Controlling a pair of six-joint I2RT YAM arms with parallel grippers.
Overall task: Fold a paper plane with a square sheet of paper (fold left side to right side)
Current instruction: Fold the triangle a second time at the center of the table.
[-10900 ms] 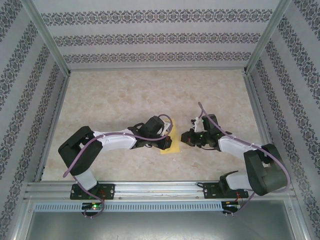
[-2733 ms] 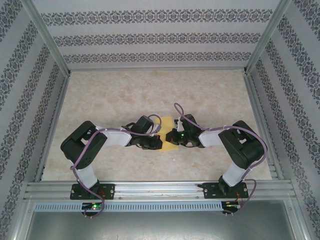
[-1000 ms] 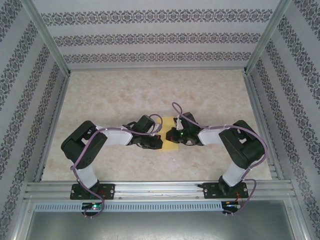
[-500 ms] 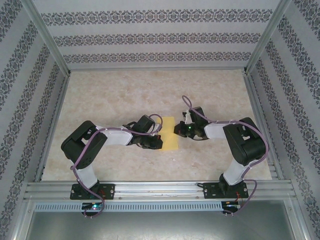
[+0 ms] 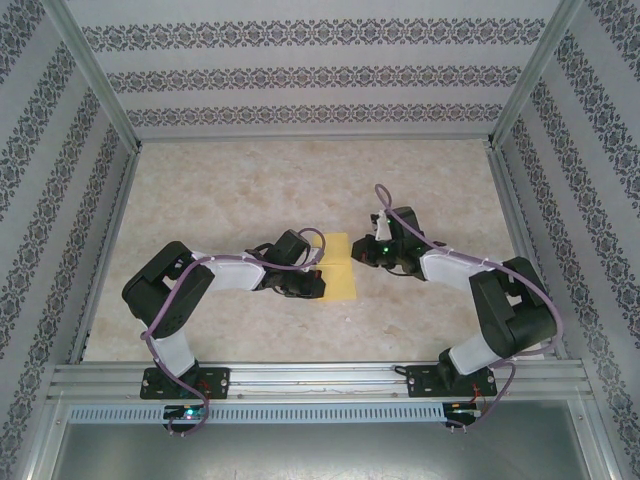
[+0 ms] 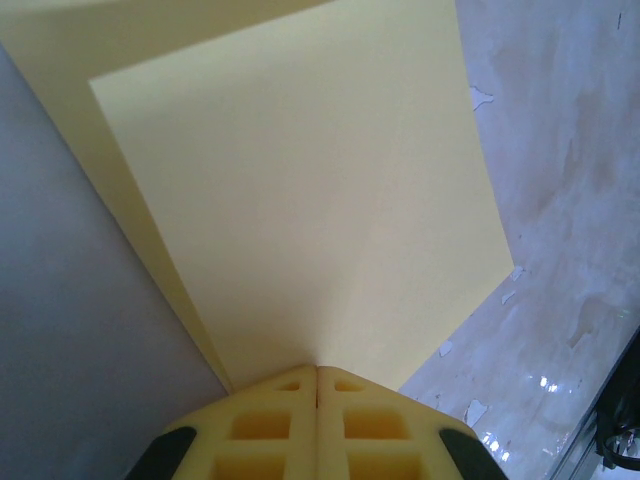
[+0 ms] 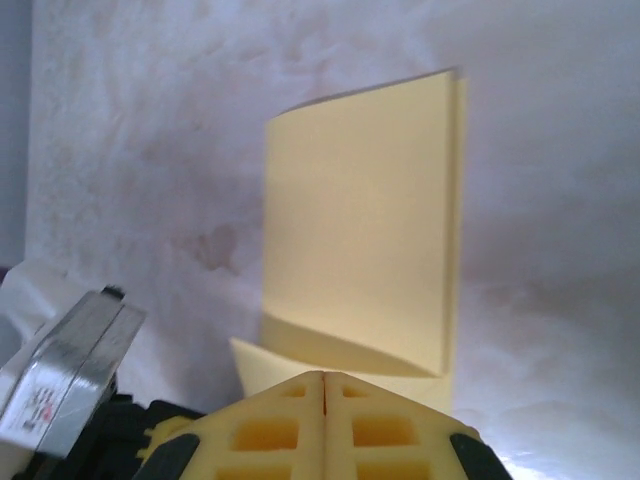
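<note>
The square sheet of paper [image 5: 340, 266] lies folded in half on the table as a tall yellow rectangle. My left gripper [image 5: 320, 285] is shut, with its tip pressed onto the sheet's lower left edge. In the left wrist view the closed jaws [image 6: 317, 370] touch the yellow paper [image 6: 300, 190], and its top layer rises slightly off the bottom one. My right gripper [image 5: 362, 254] is shut and sits just off the sheet's right edge. Its closed tip [image 7: 323, 374] points at the folded paper [image 7: 360, 220], whose top flap stands a little raised at the near end.
The marbled tabletop [image 5: 250, 190] stretches open behind the paper. Patterned walls and aluminium frame rails [image 5: 320, 380] close in the workspace on all sides. Both arm bases sit on the near rail.
My right gripper has pulled off the paper, back to the right and slightly farther away, uncovering the folded sheet's right edge. The left gripper has stayed pressed on the left edge.
</note>
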